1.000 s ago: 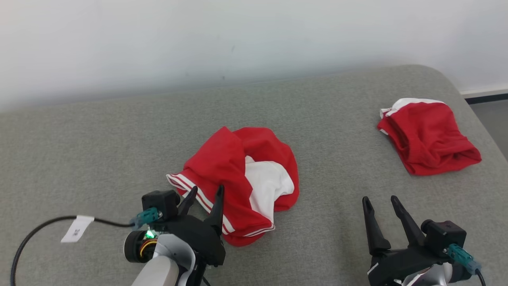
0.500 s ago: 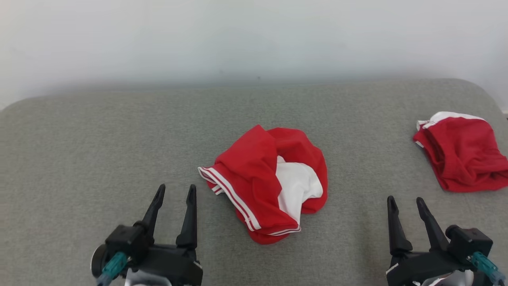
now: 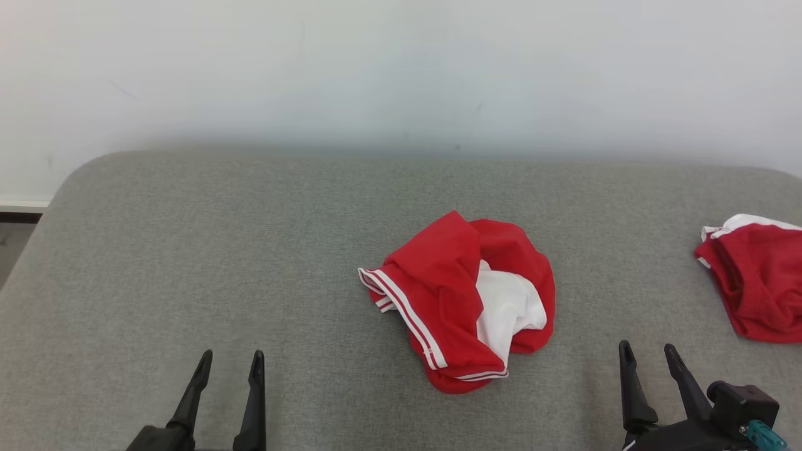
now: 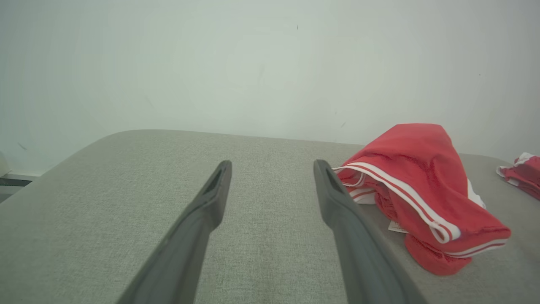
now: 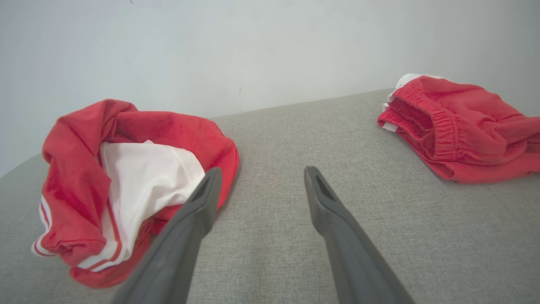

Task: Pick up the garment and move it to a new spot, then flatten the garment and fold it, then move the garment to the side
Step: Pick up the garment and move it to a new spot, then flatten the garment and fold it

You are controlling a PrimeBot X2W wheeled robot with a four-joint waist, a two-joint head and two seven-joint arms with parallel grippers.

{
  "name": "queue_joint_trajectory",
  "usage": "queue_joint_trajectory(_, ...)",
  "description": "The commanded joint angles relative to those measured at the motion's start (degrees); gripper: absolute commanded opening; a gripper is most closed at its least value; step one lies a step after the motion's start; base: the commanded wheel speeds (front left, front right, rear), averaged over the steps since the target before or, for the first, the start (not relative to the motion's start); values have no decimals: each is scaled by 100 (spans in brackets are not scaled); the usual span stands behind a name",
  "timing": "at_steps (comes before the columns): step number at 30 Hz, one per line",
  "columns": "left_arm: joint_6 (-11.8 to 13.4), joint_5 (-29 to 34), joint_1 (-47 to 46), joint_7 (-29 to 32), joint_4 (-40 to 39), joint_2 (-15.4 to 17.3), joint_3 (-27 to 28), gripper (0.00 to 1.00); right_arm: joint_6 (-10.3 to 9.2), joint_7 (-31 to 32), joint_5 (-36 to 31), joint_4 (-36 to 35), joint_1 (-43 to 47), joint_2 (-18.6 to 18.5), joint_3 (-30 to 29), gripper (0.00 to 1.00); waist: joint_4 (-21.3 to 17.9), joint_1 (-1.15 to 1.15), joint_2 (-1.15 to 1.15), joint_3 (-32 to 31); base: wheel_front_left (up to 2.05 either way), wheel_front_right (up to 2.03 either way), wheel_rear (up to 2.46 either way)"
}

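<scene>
The garment (image 3: 467, 300), a crumpled red jersey with a white inner patch and red-white striped trim, lies bunched in the middle of the grey cushioned surface (image 3: 250, 250). It shows at the right of the left wrist view (image 4: 422, 185) and at the left of the right wrist view (image 5: 126, 181). My left gripper (image 3: 229, 360) stands open at the lower left, well apart from the garment, with nothing between its fingers. My right gripper (image 3: 647, 351) is open at the lower right, also empty and clear of the cloth.
A second red cloth with an elastic band and white edge (image 3: 755, 282) lies at the right edge of the surface, also visible in the right wrist view (image 5: 460, 126). A pale wall (image 3: 401, 69) rises behind. The surface's rounded left end (image 3: 59, 188) drops off.
The head camera has turned, so the whole picture slid to the right. My left gripper has pulled back from the garment's striped edge toward the lower left. The garment lies as before.
</scene>
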Motion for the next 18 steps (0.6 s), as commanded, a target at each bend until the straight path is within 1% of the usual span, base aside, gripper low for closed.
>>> queue_joint_trajectory(1,-20,50,96,-20,7,-35,52,100,19,-10,-39,-12,79,-1,-7,100,56,0,0,-38,0,0,0)
queue_joint_trajectory(4,-101,127,150,-20,58,-81,209,100,19,2,-68,-11,116,-1,-3,100,83,0,0,-41,0,0,0)
queue_joint_trajectory(10,-183,279,217,-21,81,-197,407,100,19,9,-46,-17,102,0,39,100,56,0,0,-41,0,0,0)
queue_joint_trajectory(18,-312,396,127,-21,139,-348,531,100,19,32,-59,-31,56,-1,40,100,-15,0,0,-16,0,0,0)
